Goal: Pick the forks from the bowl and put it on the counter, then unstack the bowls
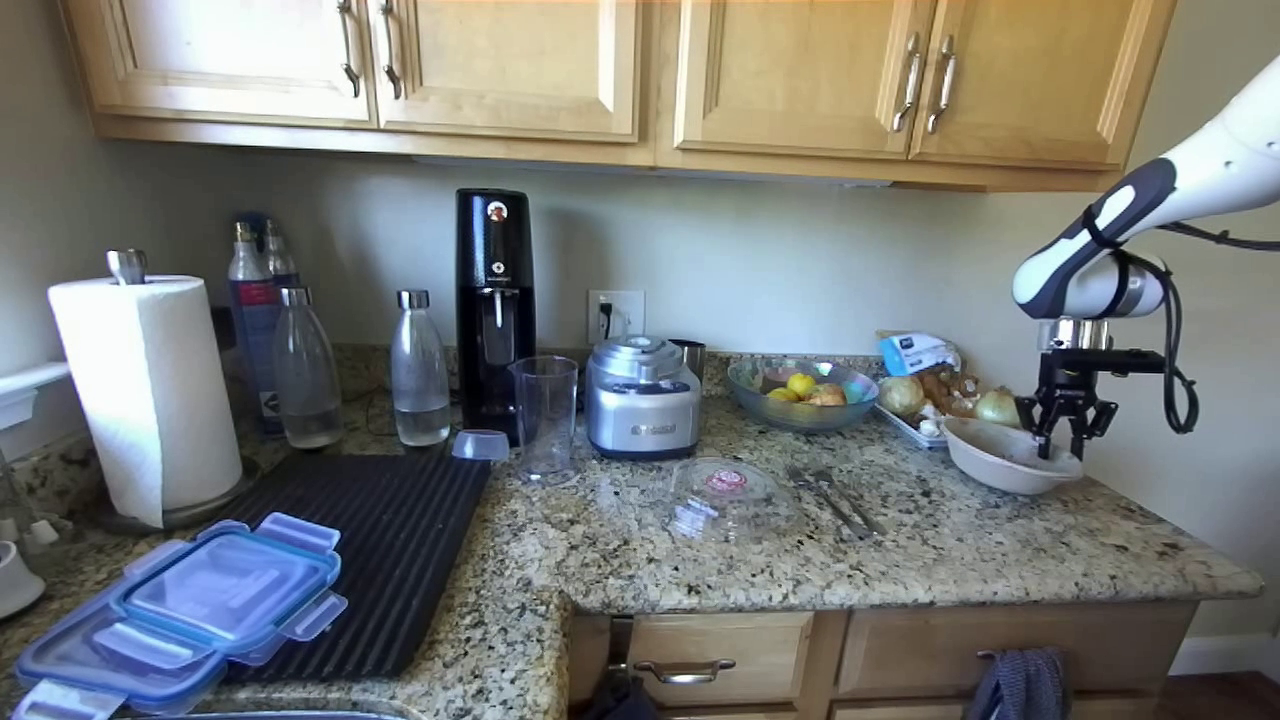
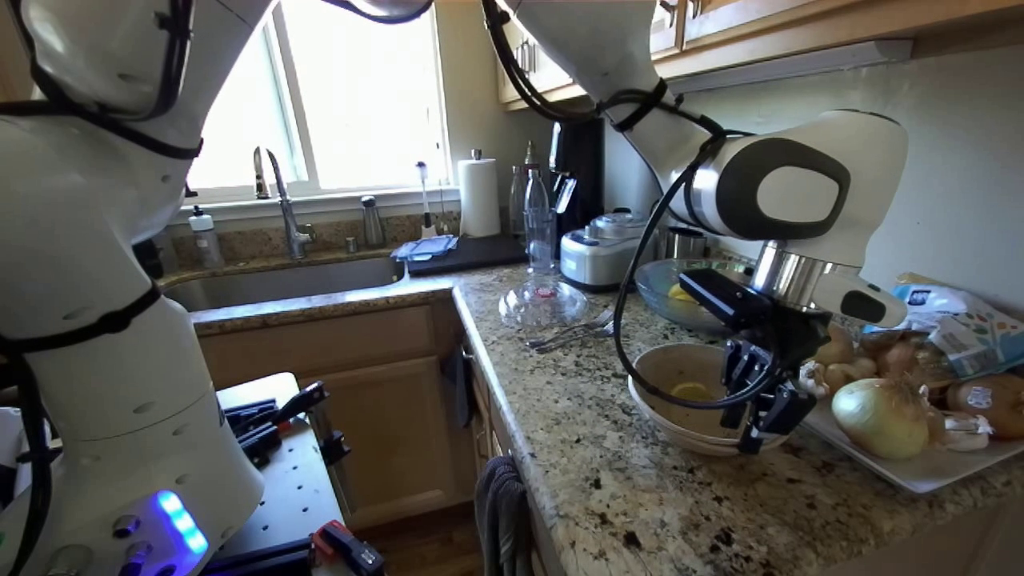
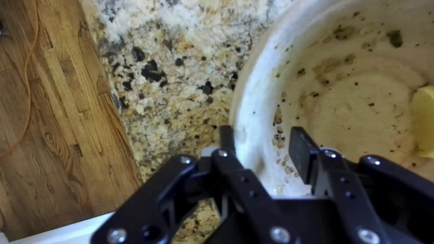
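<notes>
The arm [image 1: 1190, 165] slopes down from above to the wrist [image 1: 1085, 287]. In an exterior view, the wrist is bent so that the gripper [image 1: 1060, 450] hangs almost straight down. It is low over the worktop [image 1: 960, 560], near the end edge. In the wrist view, the two fingers [image 3: 301, 154] stand side by side but apart, with a gap between them. An exterior view also shows the base [image 2: 136, 448], on which a light [image 2: 182, 524] shines blue. There a black cable [image 2: 618, 324] makes a wide loop that crosses before the gripper, so from this side I can hardly judge how far the fingers are spread.
</notes>
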`<state>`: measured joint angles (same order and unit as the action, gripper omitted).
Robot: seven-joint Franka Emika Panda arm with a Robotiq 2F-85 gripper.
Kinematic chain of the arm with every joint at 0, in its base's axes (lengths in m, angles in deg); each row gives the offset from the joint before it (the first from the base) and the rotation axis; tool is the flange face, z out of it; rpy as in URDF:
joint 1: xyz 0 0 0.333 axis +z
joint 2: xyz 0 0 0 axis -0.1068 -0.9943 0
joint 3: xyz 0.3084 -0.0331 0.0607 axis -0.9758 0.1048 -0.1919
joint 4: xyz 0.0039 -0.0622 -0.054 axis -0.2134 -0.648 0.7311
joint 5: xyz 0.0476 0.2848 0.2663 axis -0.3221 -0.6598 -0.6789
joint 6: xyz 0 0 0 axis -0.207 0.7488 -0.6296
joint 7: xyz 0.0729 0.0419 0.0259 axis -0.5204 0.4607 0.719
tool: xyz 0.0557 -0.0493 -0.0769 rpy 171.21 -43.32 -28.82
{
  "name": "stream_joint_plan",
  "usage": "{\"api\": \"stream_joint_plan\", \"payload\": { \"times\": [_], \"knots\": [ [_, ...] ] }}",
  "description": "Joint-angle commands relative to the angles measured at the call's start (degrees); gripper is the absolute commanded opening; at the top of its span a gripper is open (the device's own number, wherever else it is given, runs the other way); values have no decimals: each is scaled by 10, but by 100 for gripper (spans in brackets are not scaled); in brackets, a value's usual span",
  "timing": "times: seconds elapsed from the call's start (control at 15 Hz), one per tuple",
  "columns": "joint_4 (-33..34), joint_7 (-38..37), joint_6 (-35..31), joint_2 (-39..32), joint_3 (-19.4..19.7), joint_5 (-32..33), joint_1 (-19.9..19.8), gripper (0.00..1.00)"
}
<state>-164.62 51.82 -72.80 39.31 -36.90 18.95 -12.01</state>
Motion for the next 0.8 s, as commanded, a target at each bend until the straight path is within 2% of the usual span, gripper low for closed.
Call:
{"api": "stream_joint_plan", "payload": {
  "times": [0.0,0.07,0.27,0.4,0.73],
  "knots": [
    [-11,25,-12,7,-11,-15,-12,16],
    [-17,25,-15,11,-9,-13,-9,10],
    [-32,33,-22,22,-12,-10,-5,4],
    [-34,36,-22,26,-13,-11,-5,7],
    [-59,46,-25,49,-16,-7,0,7]
  ]
}}
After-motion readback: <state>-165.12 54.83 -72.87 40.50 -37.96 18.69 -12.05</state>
